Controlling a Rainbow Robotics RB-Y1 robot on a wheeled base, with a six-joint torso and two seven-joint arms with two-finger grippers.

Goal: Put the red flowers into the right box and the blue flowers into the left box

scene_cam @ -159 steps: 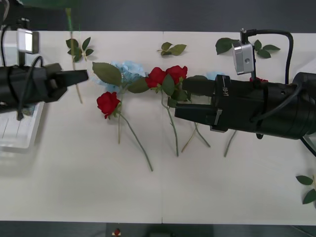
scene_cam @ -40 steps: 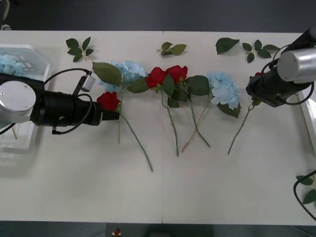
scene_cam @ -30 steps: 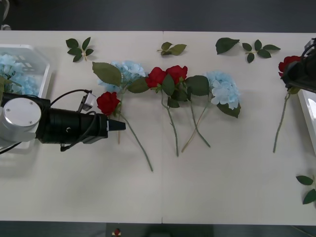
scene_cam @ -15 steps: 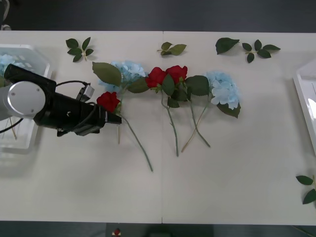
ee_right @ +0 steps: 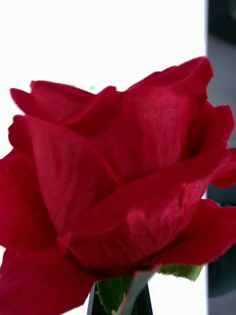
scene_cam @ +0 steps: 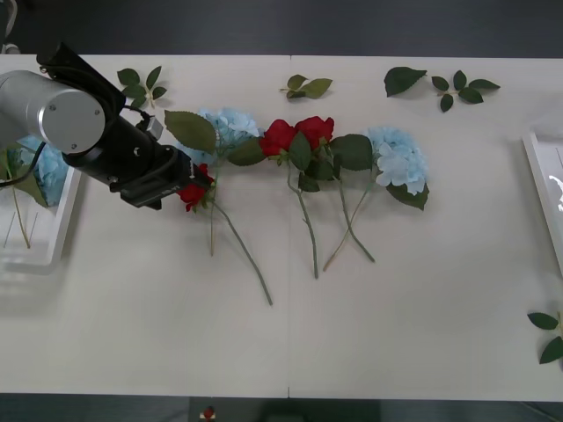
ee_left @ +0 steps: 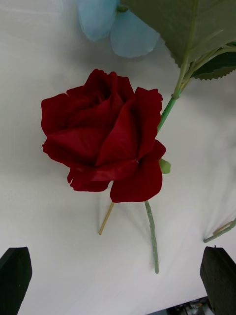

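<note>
Black fingers (ee_left: 14, 275) of the left gripper (scene_cam: 189, 183), spread apart, flank a red rose (ee_left: 105, 138) (lying on the table (scene_cam: 396, 308)); we see the right gripper clamping another rose (ee_right: 118, 172).

No text, label, brand, number or sign can be read in any of the views. Nothing legible is seen on the table (scene_cam: 396, 316) or on the housing of the left arm (scene_cam: 79, 123).
</note>
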